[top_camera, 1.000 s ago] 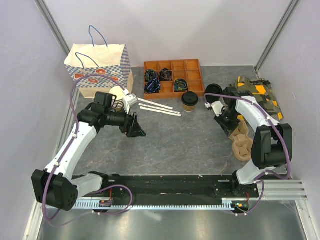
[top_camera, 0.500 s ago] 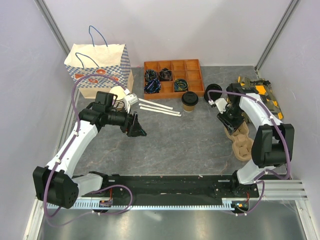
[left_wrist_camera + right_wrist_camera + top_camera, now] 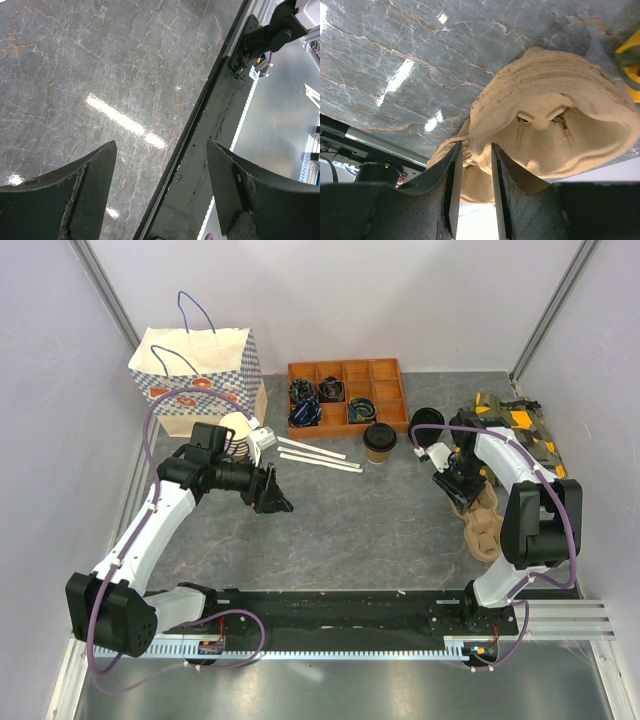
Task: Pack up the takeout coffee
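Note:
The takeout coffee (image 3: 380, 441), a kraft cup with a black lid, stands in front of the wooden tray. My right gripper (image 3: 459, 486) is partly open and closing at the rim of a tan pulp cup carrier (image 3: 484, 522) at the right. In the right wrist view the fingers (image 3: 454, 165) are still slightly apart at the carrier's wall (image 3: 555, 125). My left gripper (image 3: 278, 496) is open and empty over bare table left of centre. In the left wrist view its jaws (image 3: 161, 150) stand wide apart.
A patterned paper bag (image 3: 195, 380) stands at the back left, with a stack of lidless cups (image 3: 237, 435) in front of it. A wooden compartment tray (image 3: 347, 395), paper straws (image 3: 320, 455), a loose black lid (image 3: 427, 420) and a camouflage cloth (image 3: 520, 430) lie at the back.
My right wrist has shifted slightly right and nearer onto the carrier's far end. The left arm has barely moved.

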You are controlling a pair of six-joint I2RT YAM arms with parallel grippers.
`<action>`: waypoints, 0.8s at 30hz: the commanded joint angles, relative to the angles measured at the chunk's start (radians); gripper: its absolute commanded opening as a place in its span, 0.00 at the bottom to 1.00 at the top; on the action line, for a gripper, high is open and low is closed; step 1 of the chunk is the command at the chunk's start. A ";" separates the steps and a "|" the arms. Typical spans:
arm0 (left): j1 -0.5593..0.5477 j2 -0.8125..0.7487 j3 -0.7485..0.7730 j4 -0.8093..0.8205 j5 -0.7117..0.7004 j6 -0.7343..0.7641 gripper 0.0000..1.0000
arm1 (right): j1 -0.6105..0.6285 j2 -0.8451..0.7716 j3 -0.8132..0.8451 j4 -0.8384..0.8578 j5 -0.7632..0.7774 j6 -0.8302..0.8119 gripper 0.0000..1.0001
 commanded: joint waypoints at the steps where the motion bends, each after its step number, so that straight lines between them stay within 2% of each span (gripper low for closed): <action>1: 0.002 -0.002 0.010 0.027 0.028 -0.017 0.80 | 0.001 0.011 -0.010 0.012 0.014 -0.024 0.36; 6: 0.002 0.001 0.006 0.031 0.028 -0.019 0.80 | 0.001 0.014 -0.009 0.014 0.011 -0.022 0.33; 11: 0.002 0.001 0.001 0.035 0.029 -0.022 0.80 | -0.001 0.010 0.002 0.003 -0.006 -0.022 0.21; 14: 0.002 0.007 0.001 0.038 0.031 -0.022 0.80 | 0.002 0.008 0.011 -0.004 -0.024 -0.021 0.01; 20: -0.001 -0.002 -0.034 0.102 0.058 -0.094 0.77 | 0.004 -0.001 0.080 -0.063 -0.090 -0.009 0.00; 24: -0.035 -0.030 -0.128 0.269 0.100 -0.280 0.75 | 0.019 -0.013 0.124 -0.092 -0.160 0.020 0.00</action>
